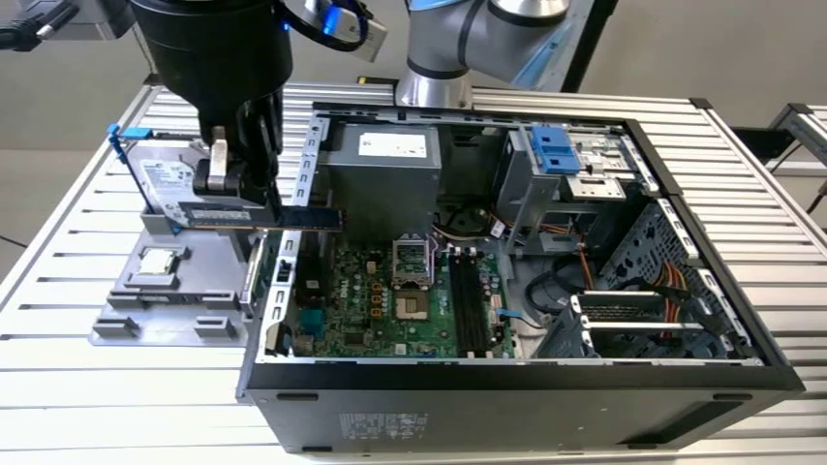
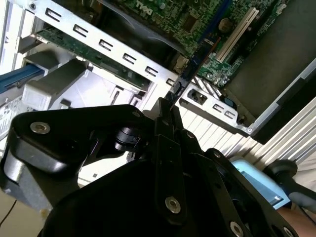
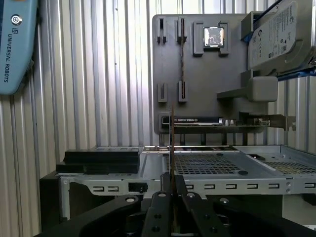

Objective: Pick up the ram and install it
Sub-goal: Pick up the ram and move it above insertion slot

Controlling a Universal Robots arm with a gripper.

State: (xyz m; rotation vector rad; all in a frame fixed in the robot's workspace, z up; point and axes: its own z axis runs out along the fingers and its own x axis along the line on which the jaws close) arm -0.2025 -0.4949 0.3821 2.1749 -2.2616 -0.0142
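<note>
The ram (image 1: 265,216) is a long blue stick held level and on edge, hanging over the open computer case's wall on the exterior view's left. My gripper (image 1: 243,197) is shut on it from above, near the stick's middle. In the first wrist view the ram (image 3: 172,143) shows edge-on as a thin line rising from between the gripper's (image 3: 172,181) closed fingers. In the second wrist view the gripper (image 2: 168,106) pinches the same thin blue edge (image 2: 190,69). The long black memory slots (image 1: 468,302) lie on the green motherboard, well to the exterior view's right of the stick.
A grey fixture tray (image 1: 155,295) beside the case carries a hard drive (image 1: 158,184), a processor chip (image 3: 213,35) and an expansion card (image 3: 197,121). The case (image 1: 517,392) holds a power supply (image 1: 387,184), drive bays (image 1: 575,165) and cables. A light-blue pendant (image 3: 17,44) lies on the slatted table.
</note>
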